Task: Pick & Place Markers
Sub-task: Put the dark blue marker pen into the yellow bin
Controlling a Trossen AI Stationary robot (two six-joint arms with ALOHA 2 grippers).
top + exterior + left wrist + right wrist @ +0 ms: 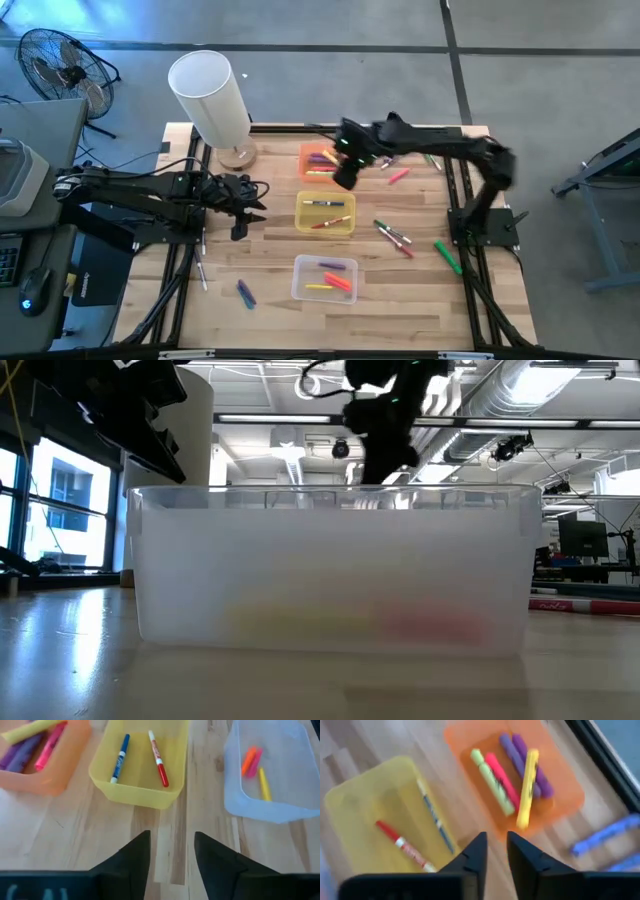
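- the left claw [171, 855] hangs over bare bench [400, 300] left of the yellow bin [325, 213]; its two dark fingers [135, 857] stand apart with a clear gap between them, and nothing is in that gap, only wood below.
- the right claw [494, 852] hovers above the strip of bench between the orange bin [555, 805] and the yellow bin; its fingers are only slightly apart, a narrow slit, and they hold nothing and touch nothing.
- in the high view the right arm reaches in from the right edge, its claw [345, 175] over the near edge of the orange bin [318, 160]; the left claw [243, 210] sits off to the left, clear of all bins.
- markers in the orange bin: two purple [522, 757], a pink one [502, 775], a light green one [492, 782] and a yellow one [527, 787] lying across its rim.
- markers in the yellow bin: a blue one [120, 757] and a red one [159, 759], side by side and apart.
- the clear bin [300, 785] holds an orange marker [248, 759], a pink one just beside it and a yellow one [265, 784].
- loose markers lie on the bench right of the bins [393, 236], a green one [448, 257] nearer the right arm's base, a few behind the arm [400, 176], and a purple one [245, 292] at the left front.
- a white cylinder [210, 97] on a wooden base stands at the bench's back left.
- the low view is filled by the clear bin's wall [330, 570].
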